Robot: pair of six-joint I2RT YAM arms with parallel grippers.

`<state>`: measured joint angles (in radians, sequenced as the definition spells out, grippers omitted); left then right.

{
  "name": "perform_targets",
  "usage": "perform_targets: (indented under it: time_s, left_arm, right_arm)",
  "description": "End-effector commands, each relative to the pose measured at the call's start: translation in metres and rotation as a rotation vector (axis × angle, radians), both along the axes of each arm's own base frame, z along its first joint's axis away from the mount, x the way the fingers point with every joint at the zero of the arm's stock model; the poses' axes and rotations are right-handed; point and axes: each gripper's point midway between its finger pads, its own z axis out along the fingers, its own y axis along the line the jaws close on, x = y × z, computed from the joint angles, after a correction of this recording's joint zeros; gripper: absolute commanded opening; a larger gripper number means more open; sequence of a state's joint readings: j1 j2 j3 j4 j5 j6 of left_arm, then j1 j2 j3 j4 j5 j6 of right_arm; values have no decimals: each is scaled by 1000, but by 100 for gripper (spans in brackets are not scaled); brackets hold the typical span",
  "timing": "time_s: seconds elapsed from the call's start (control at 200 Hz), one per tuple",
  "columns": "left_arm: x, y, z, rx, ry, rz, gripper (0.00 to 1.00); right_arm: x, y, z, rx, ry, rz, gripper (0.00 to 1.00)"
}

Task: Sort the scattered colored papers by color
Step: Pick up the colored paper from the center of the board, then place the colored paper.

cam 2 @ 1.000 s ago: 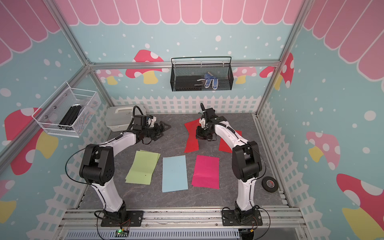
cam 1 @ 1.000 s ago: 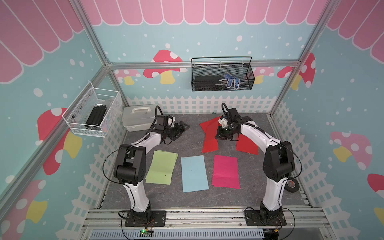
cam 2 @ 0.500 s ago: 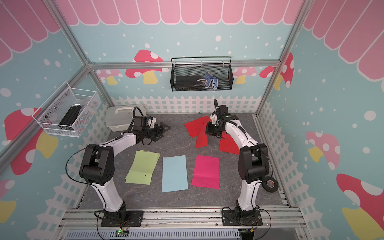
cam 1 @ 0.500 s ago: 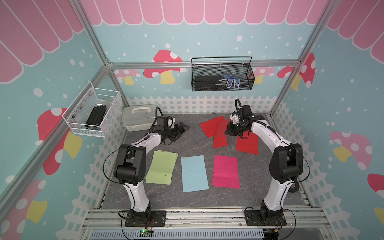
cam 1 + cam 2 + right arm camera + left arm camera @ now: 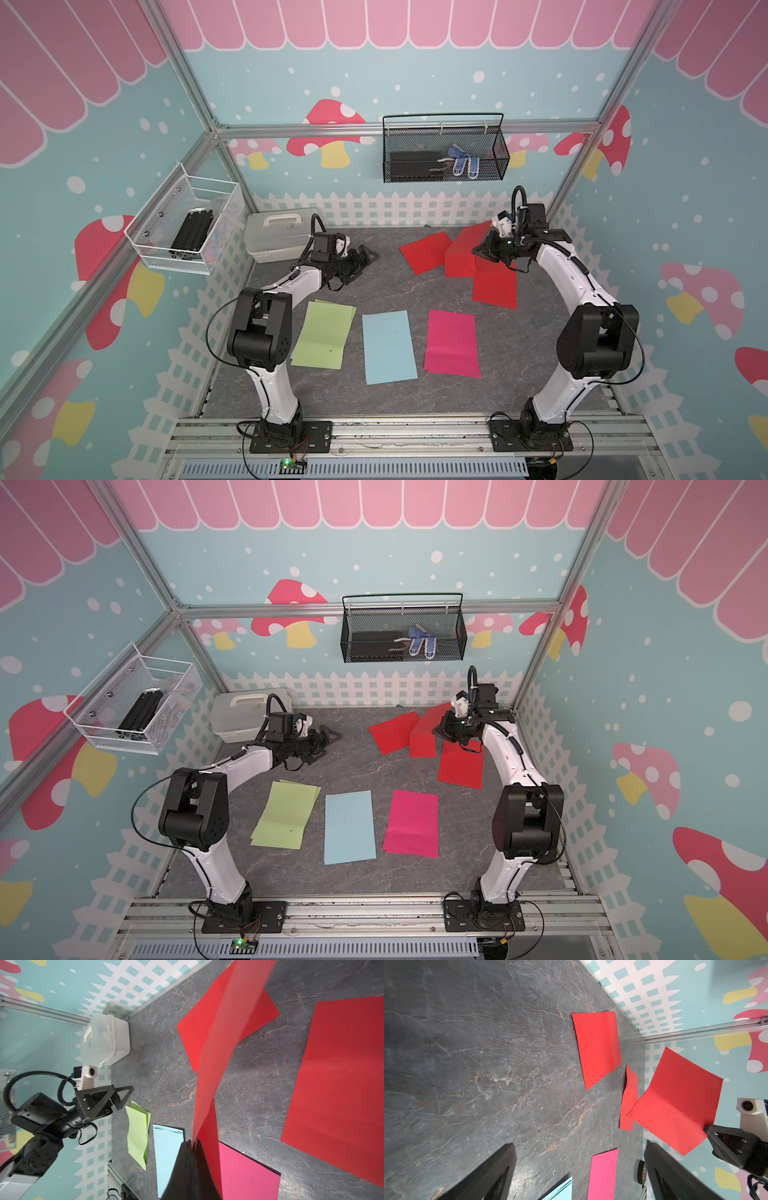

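green pile (image 5: 324,334), blue pile (image 5: 388,347), magenta pile (image 5: 452,344) done. reds pending: red sheet (image 5: 459,257) pinched in right jaws, two loose reds (image 5: 494,289) (image 5: 424,258) below and beside; left jaws wide, empty.

Bright, even light; soft shadows.

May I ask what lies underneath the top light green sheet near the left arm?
A second green sheet peeks out from under the top green sheet; whether more lie beneath is covered.
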<state>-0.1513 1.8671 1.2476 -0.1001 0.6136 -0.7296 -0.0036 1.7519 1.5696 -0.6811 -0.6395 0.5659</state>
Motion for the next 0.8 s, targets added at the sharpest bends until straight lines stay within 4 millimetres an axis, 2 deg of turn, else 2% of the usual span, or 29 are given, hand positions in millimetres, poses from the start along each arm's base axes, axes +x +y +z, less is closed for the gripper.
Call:
perform_targets:
  time_s: [0.0,0.215,0.595,0.796]
  left_arm:
    - [-2,0,6,12,-22,-1,99]
    - [-2,-2,4,10,-19,-7,99]
    - [-3,-3,0,12,-10,-12,99]
    - [-2,-4,-1,11,-11,-17,99]
  right_arm:
    - [-6,-4,4,63,3,-3,0]
    - [-7,-37,-17,77,49,-64,0]
    - [-5,-68,-44,128,104,-134,0]
    - [-6,-85,-66,141,151,-165,0]
